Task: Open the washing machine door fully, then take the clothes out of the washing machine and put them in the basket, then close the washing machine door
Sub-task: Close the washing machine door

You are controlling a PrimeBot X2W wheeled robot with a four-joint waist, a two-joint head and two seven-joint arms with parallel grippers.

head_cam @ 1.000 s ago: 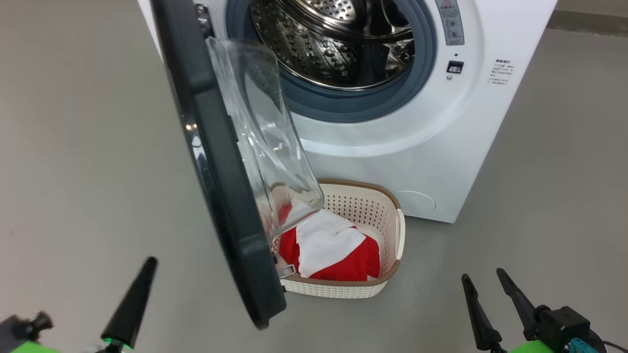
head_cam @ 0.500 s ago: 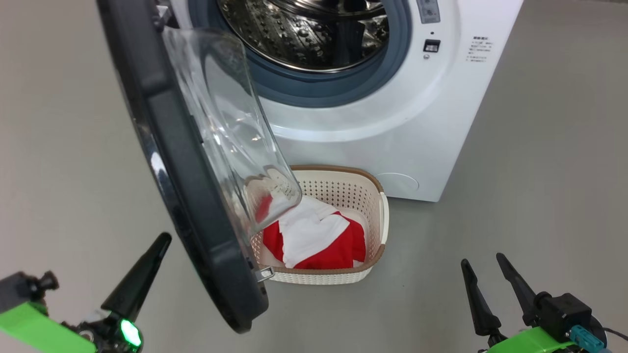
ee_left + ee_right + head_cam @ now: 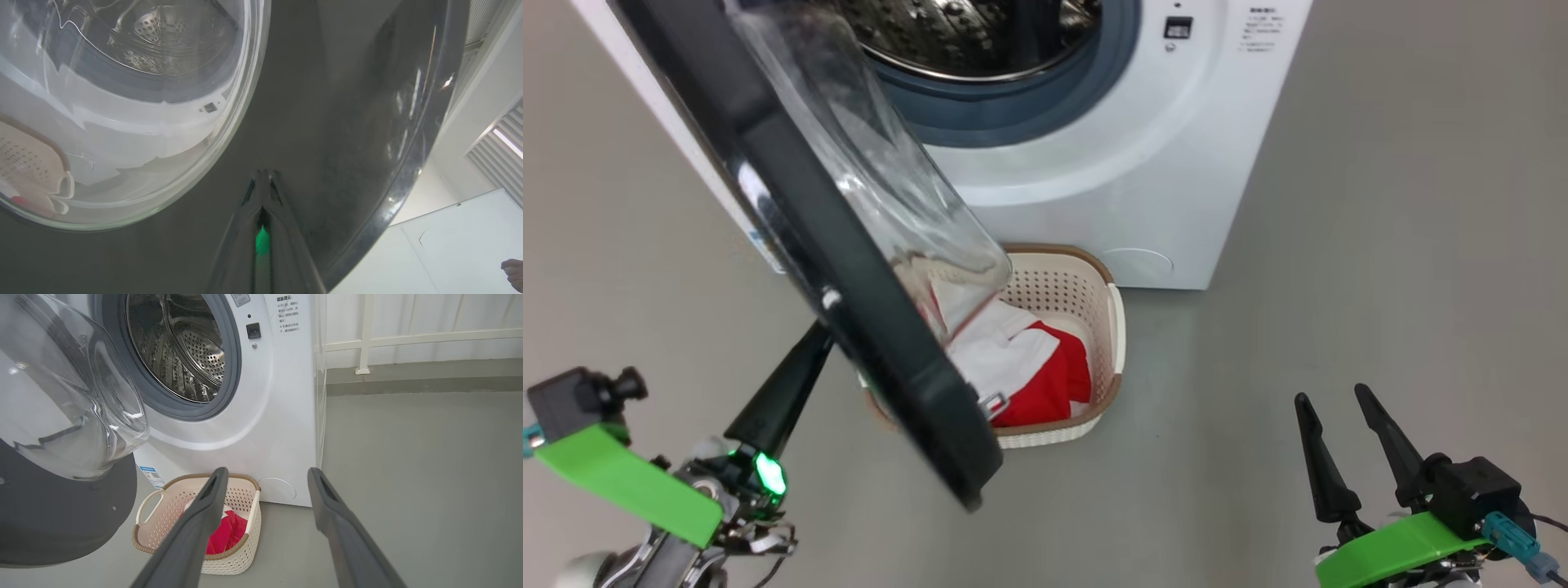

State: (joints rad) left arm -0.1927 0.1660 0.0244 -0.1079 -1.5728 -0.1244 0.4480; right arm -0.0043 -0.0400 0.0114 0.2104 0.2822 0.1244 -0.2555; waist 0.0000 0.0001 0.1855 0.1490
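The white washing machine [image 3: 1094,188] stands with its drum [image 3: 184,347] showing no clothes. Its door [image 3: 792,212], black-rimmed with a clear glass bowl [image 3: 874,163], hangs swung out over the basket [image 3: 1115,327]. Red and white clothes [image 3: 1054,384] lie in that cream basket [image 3: 229,563], on the floor against the machine's front. My left gripper [image 3: 813,343] is shut on nothing, its tip against the door's outer black face [image 3: 327,122]. My right gripper [image 3: 1335,408] stands open at the lower right, well apart from the basket, its fingers [image 3: 204,506] to the right of the clothes [image 3: 229,535].
Grey floor [image 3: 1380,245] spreads to the right of the machine. A white railing [image 3: 367,335] and a low kerb run behind it. A person's hand [image 3: 512,271] shows at the far lower right of the left wrist view, beyond the door.
The head camera has shifted, so the machine sits higher and further left in the picture. My shut left gripper has risen up to the door's outer face. The right gripper keeps its pose.
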